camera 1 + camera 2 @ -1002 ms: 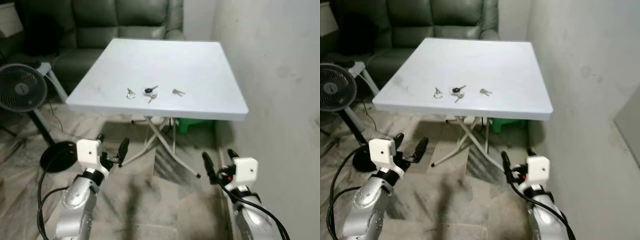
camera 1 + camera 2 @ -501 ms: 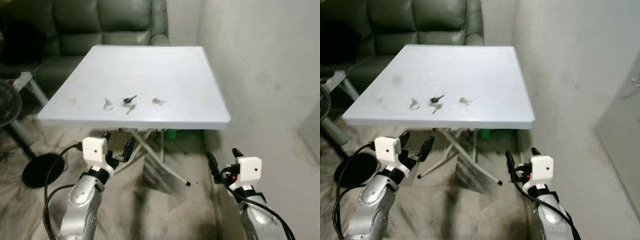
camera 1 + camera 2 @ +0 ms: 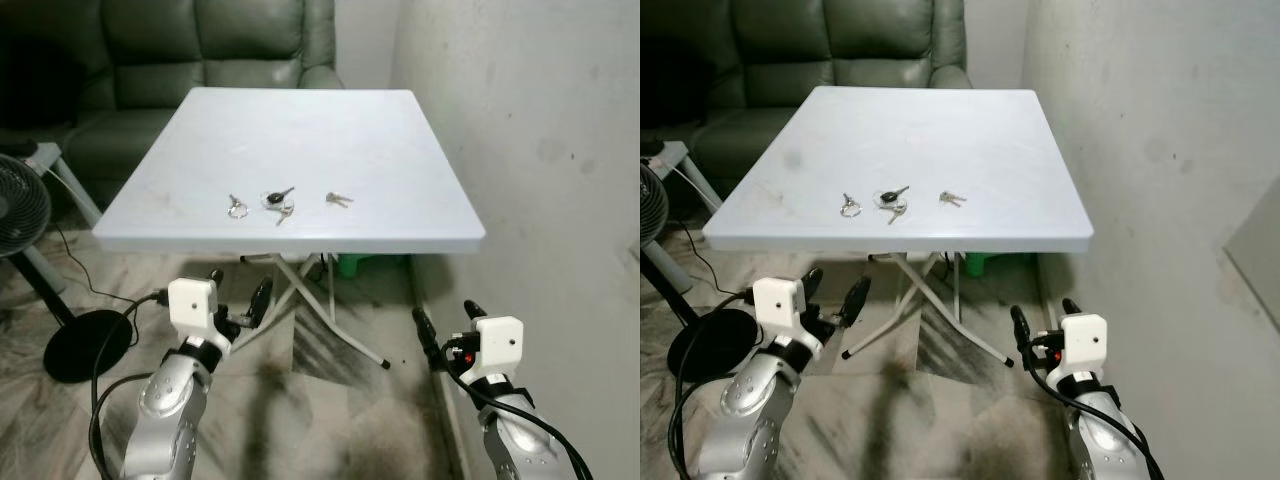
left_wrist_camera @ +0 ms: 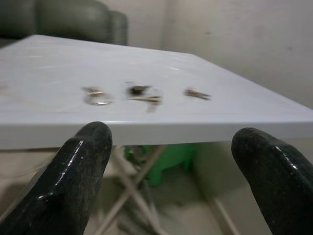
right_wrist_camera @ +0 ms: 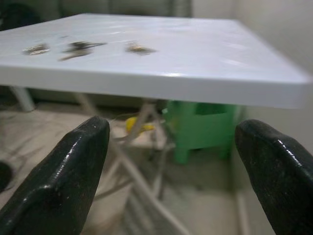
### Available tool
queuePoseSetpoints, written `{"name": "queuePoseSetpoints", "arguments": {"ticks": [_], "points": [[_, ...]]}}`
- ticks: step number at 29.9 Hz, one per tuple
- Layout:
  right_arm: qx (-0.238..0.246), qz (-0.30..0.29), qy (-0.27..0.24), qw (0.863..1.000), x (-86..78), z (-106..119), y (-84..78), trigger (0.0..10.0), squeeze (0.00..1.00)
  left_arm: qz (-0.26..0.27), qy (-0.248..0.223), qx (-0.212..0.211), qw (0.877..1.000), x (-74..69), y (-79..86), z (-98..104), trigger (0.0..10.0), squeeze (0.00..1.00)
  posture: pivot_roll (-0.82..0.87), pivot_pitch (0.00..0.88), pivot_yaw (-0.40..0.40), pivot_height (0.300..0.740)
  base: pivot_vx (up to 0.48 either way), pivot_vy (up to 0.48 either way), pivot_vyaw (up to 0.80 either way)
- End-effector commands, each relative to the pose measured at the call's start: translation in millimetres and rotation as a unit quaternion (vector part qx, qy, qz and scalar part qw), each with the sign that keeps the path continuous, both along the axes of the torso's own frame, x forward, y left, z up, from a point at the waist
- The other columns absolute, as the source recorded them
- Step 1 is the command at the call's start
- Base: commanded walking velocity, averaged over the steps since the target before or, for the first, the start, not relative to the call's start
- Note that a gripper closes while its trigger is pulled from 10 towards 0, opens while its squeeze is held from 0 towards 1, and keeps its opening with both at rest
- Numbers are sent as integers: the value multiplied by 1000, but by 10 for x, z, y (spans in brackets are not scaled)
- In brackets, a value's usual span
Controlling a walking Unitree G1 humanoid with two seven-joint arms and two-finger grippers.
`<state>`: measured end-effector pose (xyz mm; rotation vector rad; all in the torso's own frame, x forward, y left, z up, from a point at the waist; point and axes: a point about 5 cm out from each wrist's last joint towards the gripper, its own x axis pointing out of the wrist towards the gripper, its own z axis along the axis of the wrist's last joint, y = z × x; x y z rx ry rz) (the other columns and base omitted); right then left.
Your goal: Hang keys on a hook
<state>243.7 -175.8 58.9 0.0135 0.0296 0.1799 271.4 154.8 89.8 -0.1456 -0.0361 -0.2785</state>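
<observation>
Three sets of keys lie in a row near the front edge of the white folding table (image 3: 300, 120): a ring with a key (image 3: 236, 208), a black-headed bunch (image 3: 277, 200) and a small pair (image 3: 338, 199). My left gripper (image 3: 238, 295) hangs open below the table's front edge, left of its legs. My right gripper (image 3: 446, 322) is open too, low by the wall, under the table's right corner. The left wrist view looks between its fingers (image 4: 83, 176) at the keys (image 4: 142, 93) from edge height. The right wrist view sees the same keys (image 5: 78, 47) past its fingers (image 5: 73, 181).
A dark green sofa (image 3: 200, 50) stands behind the table. A standing fan (image 3: 20, 205) with a round black base (image 3: 85, 345) and a cable is on the left. A white wall (image 3: 540, 120) runs along the right. Under the table are crossed legs (image 3: 320, 310) and a green stool (image 3: 370, 265).
The whole picture has shifted as the camera moved, and the table now sits a little further right in view. Both grippers stay open and low. The keys lie as before.
</observation>
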Motion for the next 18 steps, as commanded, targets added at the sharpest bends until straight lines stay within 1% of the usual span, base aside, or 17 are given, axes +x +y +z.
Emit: {"name": "queuePoseSetpoints", "arguments": {"ticks": [1, 8, 18], "points": [[7, 11, -14, 1000, 40, 70, 80, 10000, 0, 13, 1, 9, 1000, -6, 87, 8, 10000, 0, 9, 0, 31, 740, 0, 424, 0], [7, 13, -12, 1000, 27, 75, 76, 10000, 0, 14, 4, 5, 1000, -12, 75, 7, 10000, 0, 9, 0, 29, 740, 0, 424, 0], [8, 14, -11, 1000, 19, 75, 83, 10000, 0, 14, 4, 11, 1000, -15, 76, 4, 10000, 0, 10, 0, 29, 740, 0, 416, 0]]}}
